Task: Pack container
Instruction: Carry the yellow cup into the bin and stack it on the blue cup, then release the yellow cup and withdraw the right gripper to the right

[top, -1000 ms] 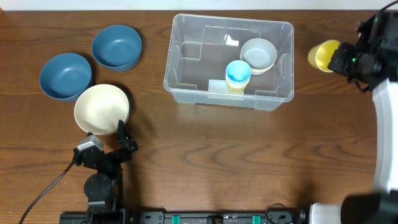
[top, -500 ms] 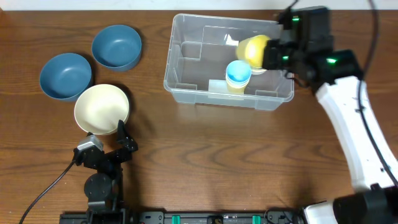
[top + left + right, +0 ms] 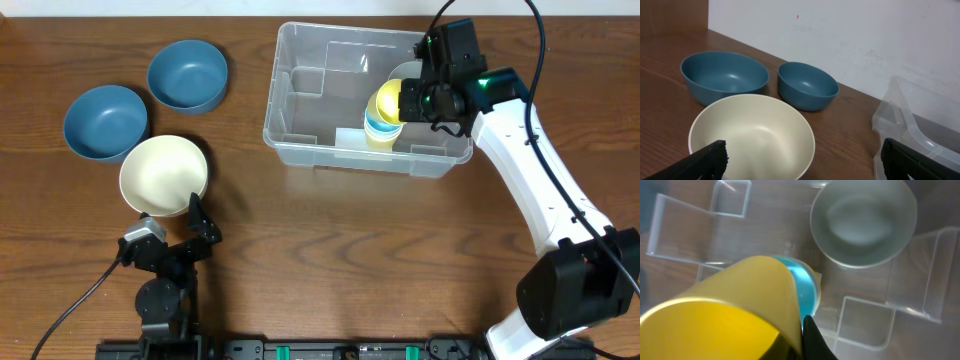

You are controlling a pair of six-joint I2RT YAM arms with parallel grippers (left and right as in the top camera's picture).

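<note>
Well to the left of the container (image 3: pixel 275 100) stand the outer blue bowl (image 3: pixel 105 122) and the inner blue bowl (image 3: pixel 187 75), both upright. The cream bowl (image 3: pixel 163 175) sits just nearer the front edge of the table (image 3: pixel 330 250). The left gripper (image 3: pixel 200 222) waits beside the cream bowl, jaws spread wide and holding nothing, well apart from the container. The container stands mouth up, its long axis running left to right across the table. Its left half is bare. In its right half a blue cup (image 3: pixel 802 282) is nested in a paler cup, with a grey bowl (image 3: pixel 862 222) just beyond, toward the far right corner. The right gripper (image 3: pixel 405 100) reaches in over the container's right end, jaws narrow and pinching the rim of a yellow cup (image 3: pixel 388 100). Both fingers show in the wrist view. The yellow cup hangs tilted, mouth toward the wrist camera, directly over the blue cup. Judgement: the right arm is the nearer and is already in place. The coming move turns on levelling the yellow cup and lowering it straight onto the stack. The tilt may catch the blue cup's rim.
</note>
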